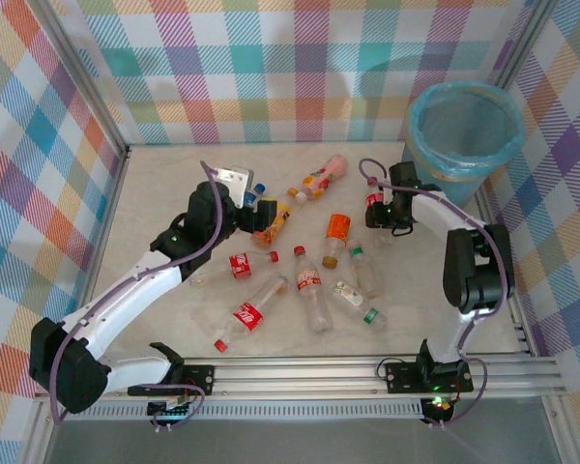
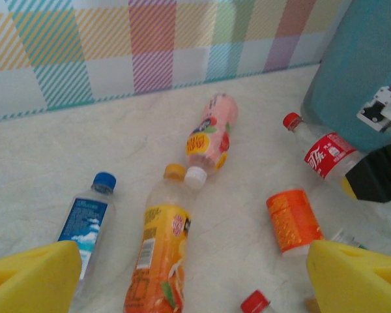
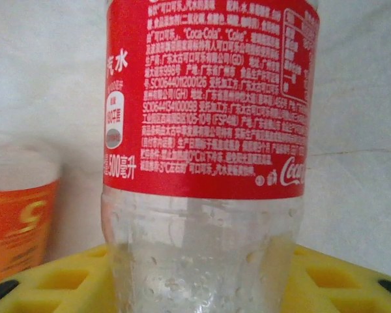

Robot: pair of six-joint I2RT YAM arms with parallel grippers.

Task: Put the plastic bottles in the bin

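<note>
My right gripper is part open around a clear plastic bottle with a red label, its yellow fingers on both sides of the lower body. In the top view this gripper sits just in front of the bin, a grey-blue bucket lined with a light blue bag. My left gripper is open over an orange juice bottle lying well below its fingers. A blue-labelled bottle lies to its left. A peach bottle and an orange-labelled bottle lie beyond.
Several more bottles lie mid-table: red-labelled ones and green-capped clear ones. Checked walls enclose the table on three sides. A metal rail runs along the near edge.
</note>
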